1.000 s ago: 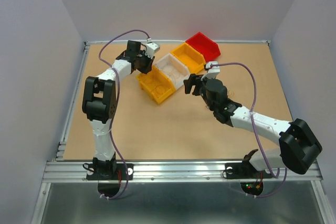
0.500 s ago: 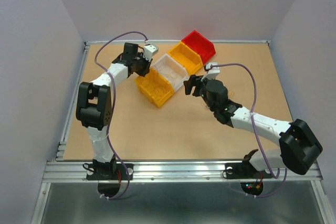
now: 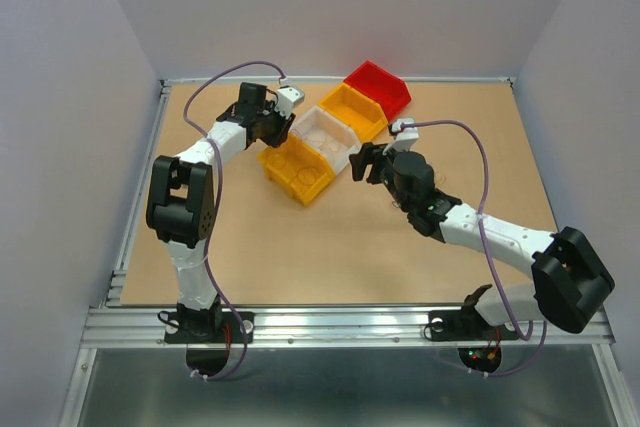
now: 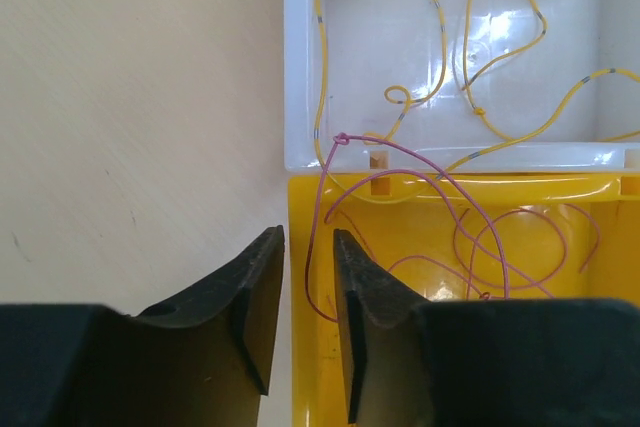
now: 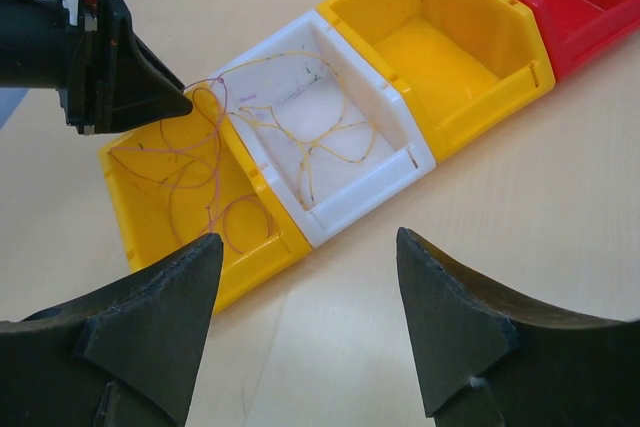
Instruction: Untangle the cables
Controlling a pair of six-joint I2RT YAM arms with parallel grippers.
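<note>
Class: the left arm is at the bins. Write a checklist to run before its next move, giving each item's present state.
1. The left end effector brackets the pink wire: ok, it seems to run between the jaws.
2. Jaws shut on it: not ok, a narrow gap shows.
3. The pink wire is free of the yellow wire: cannot tell; they cross at the white bin's wall.
4. The left end effector is clear of the yellow bin's wall: cannot tell.
5. The right end effector is out of the way: ok, open, empty, short of the bins.
</note>
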